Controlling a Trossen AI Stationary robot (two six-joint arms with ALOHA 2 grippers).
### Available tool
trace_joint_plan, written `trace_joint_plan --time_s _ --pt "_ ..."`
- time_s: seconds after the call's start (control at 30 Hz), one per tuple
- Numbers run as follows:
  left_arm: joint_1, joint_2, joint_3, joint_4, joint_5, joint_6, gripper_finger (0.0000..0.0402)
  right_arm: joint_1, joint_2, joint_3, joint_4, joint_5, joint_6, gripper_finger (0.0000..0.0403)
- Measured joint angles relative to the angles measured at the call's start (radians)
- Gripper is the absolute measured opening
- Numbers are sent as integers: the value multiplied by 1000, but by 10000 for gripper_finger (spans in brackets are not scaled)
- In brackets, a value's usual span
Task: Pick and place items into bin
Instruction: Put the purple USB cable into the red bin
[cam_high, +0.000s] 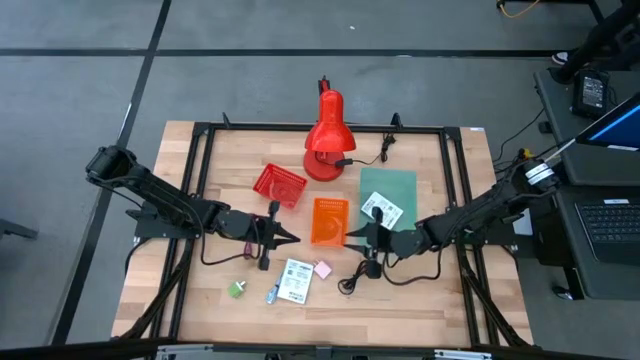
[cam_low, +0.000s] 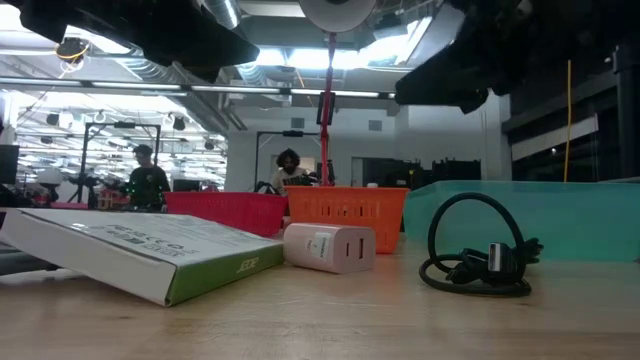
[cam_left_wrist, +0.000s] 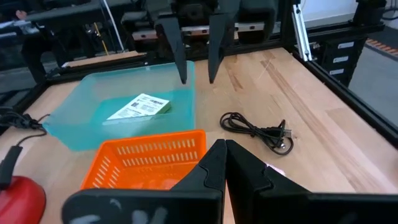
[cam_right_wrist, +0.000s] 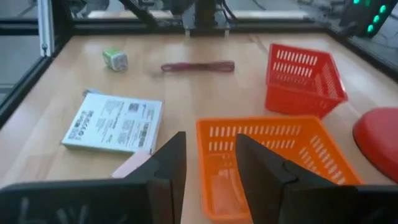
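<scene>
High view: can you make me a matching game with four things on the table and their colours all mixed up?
Things:
1. desk lamp
2. coiled cable
3. bin with a packet lying in it
4. tiny cube, the one farther from the cable

Colours:
A. green
B. teal
C. red
D. black

Right pairs: 1-C, 2-D, 3-B, 4-A
</scene>
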Motion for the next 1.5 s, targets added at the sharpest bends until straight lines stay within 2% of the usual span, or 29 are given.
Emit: trace_joint_plan --time_s 0.3,0.37,0.47,0.57,0.63,0.8,0.97,1.2,1.5 --pt "4 0 0 16 -16 29 4 -14 -20 -17 28 0 -69 120" --pt "8 0 0 16 -18 31 4 -24 -21 -77 109 0 -70 120" --pt "8 -2 0 16 -21 37 4 -43 -31 -202 321 0 -88 120" --pt "8 -12 0 9 -20 42 4 -49 -86 -318 520 3 -114 118" --pt "8 -32 1 7 -21 47 4 -48 -137 -370 594 2 -130 109" --pt "8 -128 1 -81 -35 38 3 -40 -255 -441 558 2 -135 62" --pt "6 -201 1 -154 -35 -34 3 -41 -288 -451 543 0 -195 6" --pt "6 -227 1 -264 -8 -124 4 -41 -288 -451 543 0 -199 19" --pt "6 -227 1 -340 -70 -186 19 -41 -288 -451 543 1 -267 17"
